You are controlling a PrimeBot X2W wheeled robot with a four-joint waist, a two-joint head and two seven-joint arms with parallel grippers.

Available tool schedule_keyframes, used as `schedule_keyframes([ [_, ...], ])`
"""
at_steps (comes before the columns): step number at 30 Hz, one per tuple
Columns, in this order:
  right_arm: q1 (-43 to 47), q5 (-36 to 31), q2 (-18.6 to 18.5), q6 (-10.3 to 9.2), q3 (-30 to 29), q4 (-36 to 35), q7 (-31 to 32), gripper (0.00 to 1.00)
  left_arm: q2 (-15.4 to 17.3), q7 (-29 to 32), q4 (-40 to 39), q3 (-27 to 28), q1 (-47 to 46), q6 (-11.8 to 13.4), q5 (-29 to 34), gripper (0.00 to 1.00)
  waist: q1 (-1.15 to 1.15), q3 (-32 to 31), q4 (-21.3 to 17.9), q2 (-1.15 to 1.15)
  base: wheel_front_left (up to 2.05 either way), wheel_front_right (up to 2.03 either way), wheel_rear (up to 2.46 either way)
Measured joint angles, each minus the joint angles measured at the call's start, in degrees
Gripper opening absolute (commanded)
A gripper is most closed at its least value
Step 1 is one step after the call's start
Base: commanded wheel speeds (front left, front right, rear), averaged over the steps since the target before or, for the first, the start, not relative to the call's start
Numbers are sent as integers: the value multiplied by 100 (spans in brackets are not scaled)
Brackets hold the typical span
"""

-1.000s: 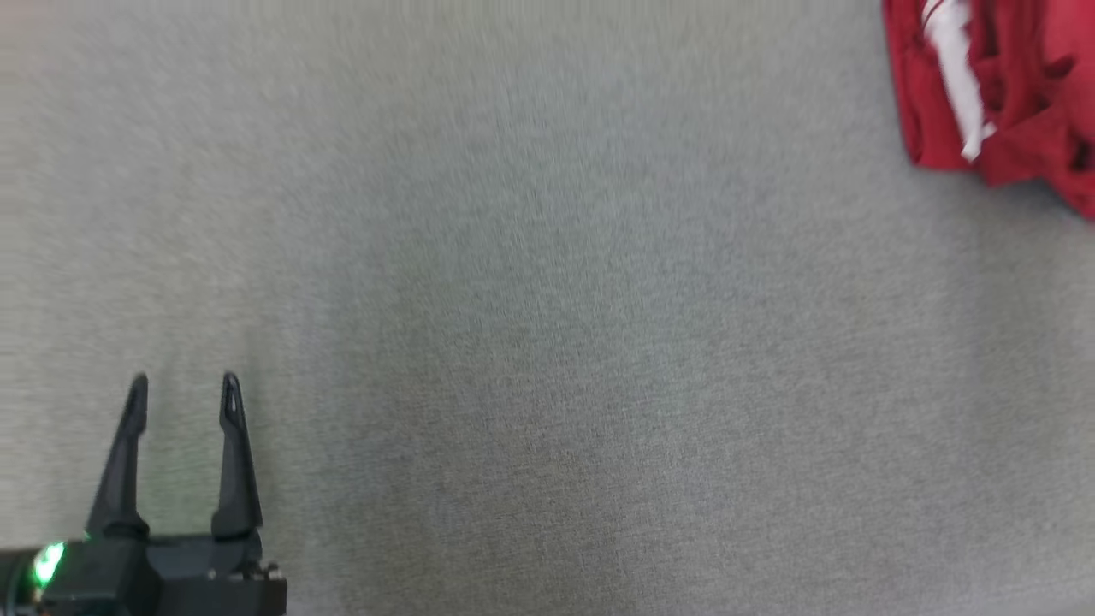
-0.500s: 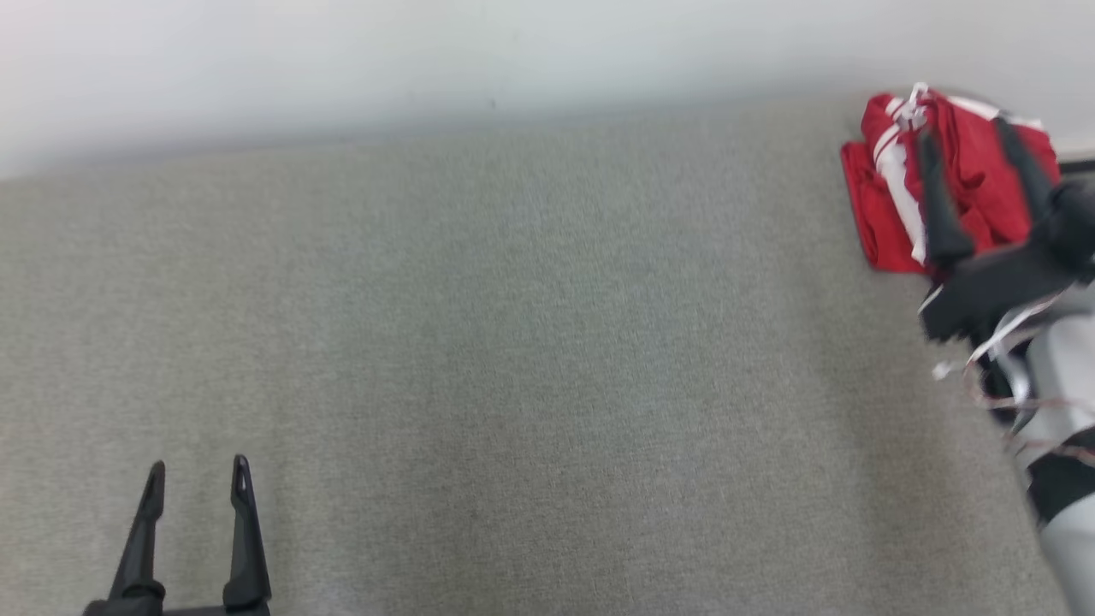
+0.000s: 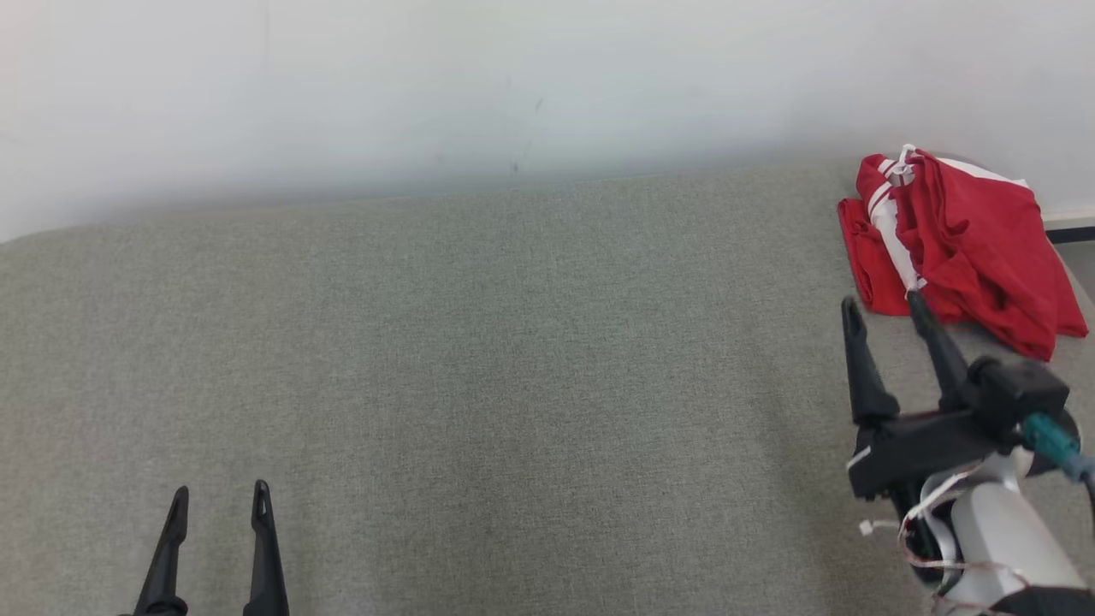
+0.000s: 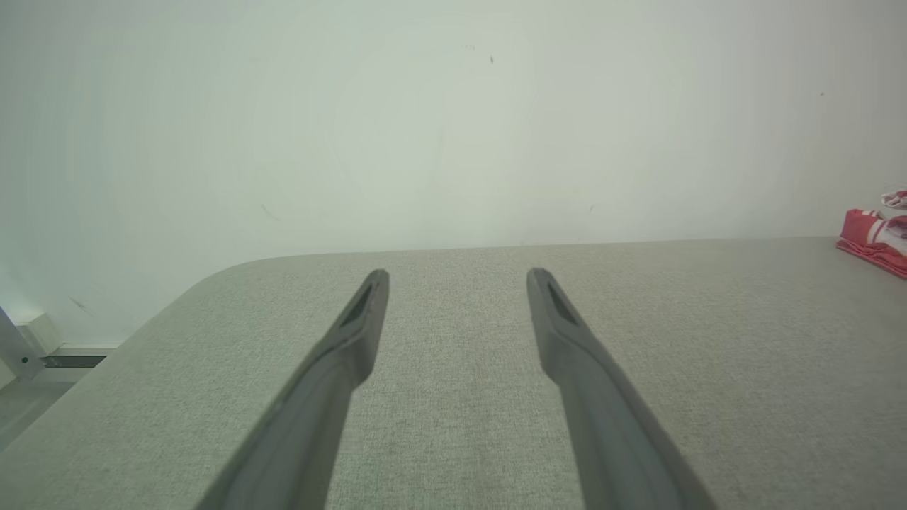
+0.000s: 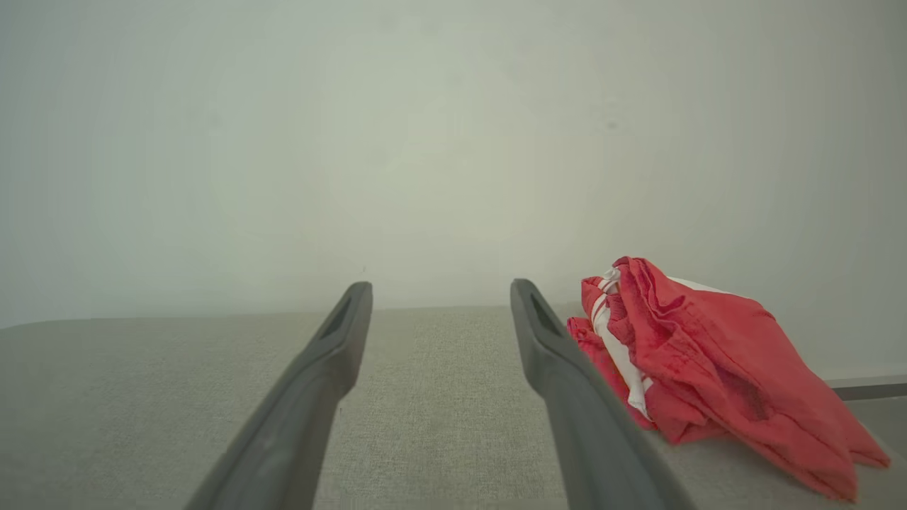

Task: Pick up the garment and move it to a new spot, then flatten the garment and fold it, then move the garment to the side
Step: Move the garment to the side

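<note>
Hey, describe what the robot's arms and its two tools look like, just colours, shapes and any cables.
Each tool has two long, dark, tapering fingers with a slot near the tip. The right tool sits on a blocky black base with a teal connector, on a pale rounded forearm with thin white and reddish cables. The left tool shows the same black fingers.
</note>
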Motion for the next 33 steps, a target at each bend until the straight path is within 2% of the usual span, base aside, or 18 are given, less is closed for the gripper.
schedule_keyframes([
  [22, 1932, -180, 988, 0, -349, -790, -56, 100, -56, 0, 505, 20, -22, -66, -35, 100, 0, -411, 9, 0, 0, 0, 0],
  [33, 2262, -370, 1188, 0, -292, -1202, -62, 100, -64, 1, 746, 85, 15, -58, -8, 100, 1, -591, 113, 0, 0, 0, 0],
])
